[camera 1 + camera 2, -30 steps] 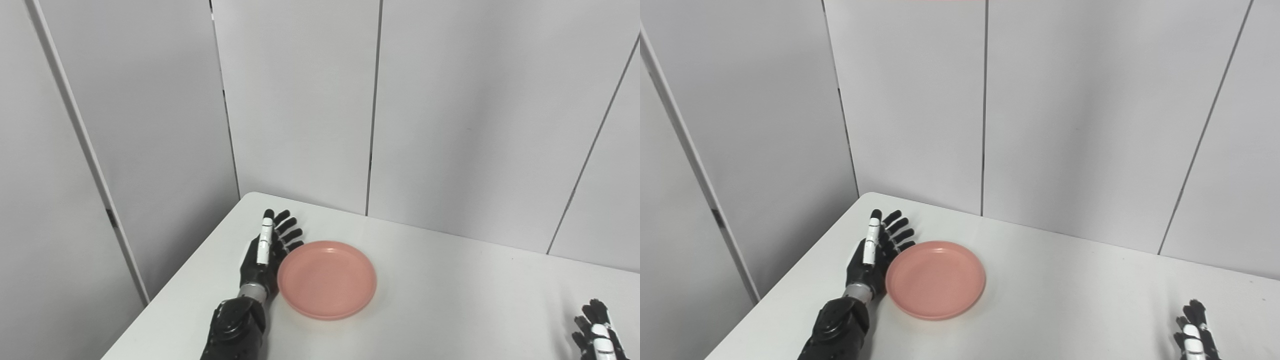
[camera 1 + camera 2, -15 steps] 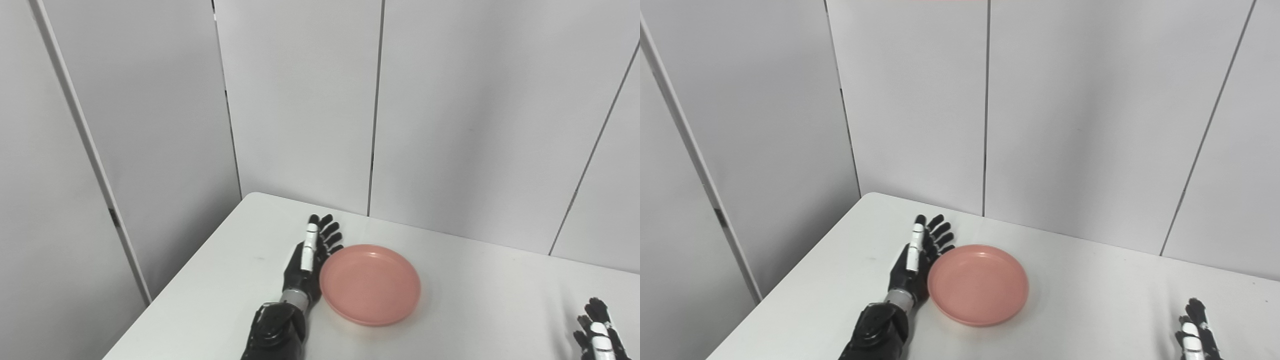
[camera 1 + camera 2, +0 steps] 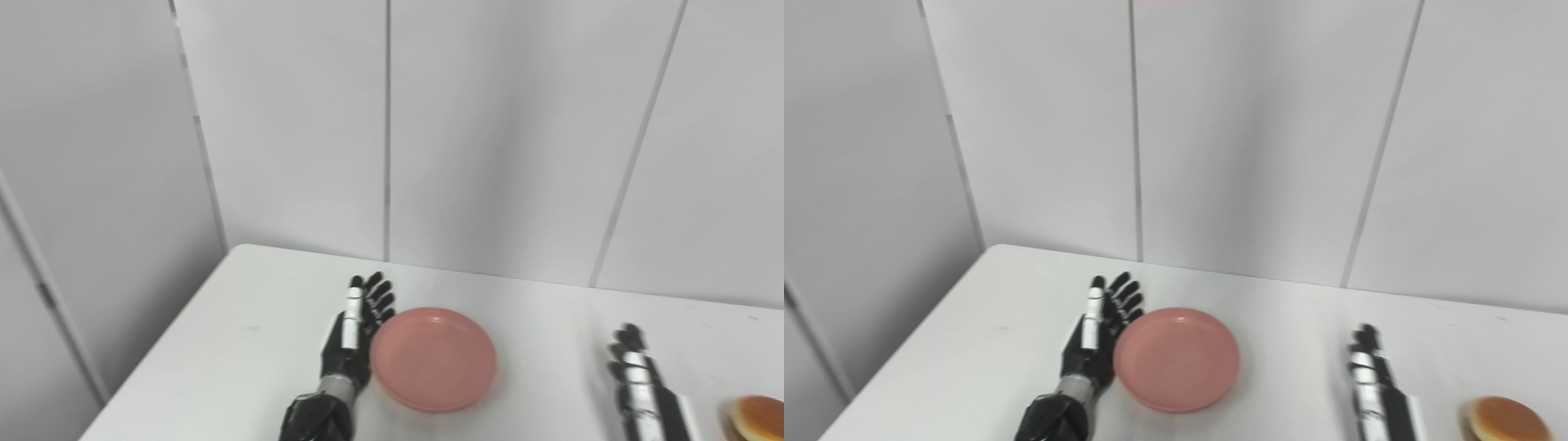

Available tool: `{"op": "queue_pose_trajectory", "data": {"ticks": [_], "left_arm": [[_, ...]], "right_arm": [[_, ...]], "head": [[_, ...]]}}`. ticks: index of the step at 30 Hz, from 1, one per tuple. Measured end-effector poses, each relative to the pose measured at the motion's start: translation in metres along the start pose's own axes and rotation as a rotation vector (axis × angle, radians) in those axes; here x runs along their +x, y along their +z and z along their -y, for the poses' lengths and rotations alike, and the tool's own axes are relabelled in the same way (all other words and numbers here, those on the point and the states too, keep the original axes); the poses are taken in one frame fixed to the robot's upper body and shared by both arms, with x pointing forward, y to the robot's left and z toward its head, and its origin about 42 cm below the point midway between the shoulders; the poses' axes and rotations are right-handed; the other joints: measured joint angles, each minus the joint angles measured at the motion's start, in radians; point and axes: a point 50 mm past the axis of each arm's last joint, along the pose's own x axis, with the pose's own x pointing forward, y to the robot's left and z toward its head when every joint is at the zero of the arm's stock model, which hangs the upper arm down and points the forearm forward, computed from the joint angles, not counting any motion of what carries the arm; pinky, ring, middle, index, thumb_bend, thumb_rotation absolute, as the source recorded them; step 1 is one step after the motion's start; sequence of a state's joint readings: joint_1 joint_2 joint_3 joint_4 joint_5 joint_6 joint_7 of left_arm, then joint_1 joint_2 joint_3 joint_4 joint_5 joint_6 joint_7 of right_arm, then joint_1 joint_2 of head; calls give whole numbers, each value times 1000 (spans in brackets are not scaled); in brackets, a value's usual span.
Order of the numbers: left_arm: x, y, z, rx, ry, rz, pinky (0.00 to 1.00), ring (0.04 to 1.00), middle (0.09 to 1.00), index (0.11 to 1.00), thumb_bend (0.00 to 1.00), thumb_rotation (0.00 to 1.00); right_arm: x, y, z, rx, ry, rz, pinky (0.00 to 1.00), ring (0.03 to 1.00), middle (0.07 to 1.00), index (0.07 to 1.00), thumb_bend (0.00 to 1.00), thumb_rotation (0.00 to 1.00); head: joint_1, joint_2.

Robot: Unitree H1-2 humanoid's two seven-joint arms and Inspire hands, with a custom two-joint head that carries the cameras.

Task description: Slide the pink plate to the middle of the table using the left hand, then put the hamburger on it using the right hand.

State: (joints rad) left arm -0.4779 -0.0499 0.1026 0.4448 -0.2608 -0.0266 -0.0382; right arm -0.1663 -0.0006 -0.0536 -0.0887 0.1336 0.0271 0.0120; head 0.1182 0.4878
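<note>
White counter (image 3: 245, 343), grey panel wall (image 3: 490, 135) behind. Left hand (image 3: 354, 334): black, fingers straight and spread, edge-on against the left rim of the pink plate (image 3: 433, 358), holding nothing. Plate: round, shallow, lying flat near mid-counter. Right hand (image 3: 1369, 373): fingers extended and close together, empty, well apart from the plate. Hamburger (image 3: 1505, 419): tan bun, at the lower right corner, just beside the right hand, not touching.

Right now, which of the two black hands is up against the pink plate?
The left hand: its open fingers lie along the pink plate and seem to touch its rim. The right hand lies well apart, nearer the hamburger.
</note>
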Motion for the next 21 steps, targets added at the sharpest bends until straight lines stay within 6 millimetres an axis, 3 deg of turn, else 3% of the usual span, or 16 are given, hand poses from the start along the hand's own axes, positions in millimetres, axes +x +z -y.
{"op": "queue_pose_trajectory", "data": {"ticks": [3,14,17,21], "left_arm": [[-2,-1,3,24,-17,-3,889,884,886,862,624,956],[-11,-7,9,46,-87,-11,941,915,909,882,620,981],[-12,-8,12,38,-91,-12,939,923,916,889,620,974],[-12,-11,18,24,-98,-14,913,925,918,893,606,986]], "right_arm": [[1,-5,-4,13,-2,-15,1000,963,952,954,615,785],[6,-4,-16,4,34,-22,1000,978,943,944,649,677],[11,6,-9,-48,57,-11,1000,969,926,931,677,700],[31,15,26,-173,24,9,1000,947,838,914,788,616]], "head": [[-67,3],[-176,14],[-186,15],[-206,17]]}}
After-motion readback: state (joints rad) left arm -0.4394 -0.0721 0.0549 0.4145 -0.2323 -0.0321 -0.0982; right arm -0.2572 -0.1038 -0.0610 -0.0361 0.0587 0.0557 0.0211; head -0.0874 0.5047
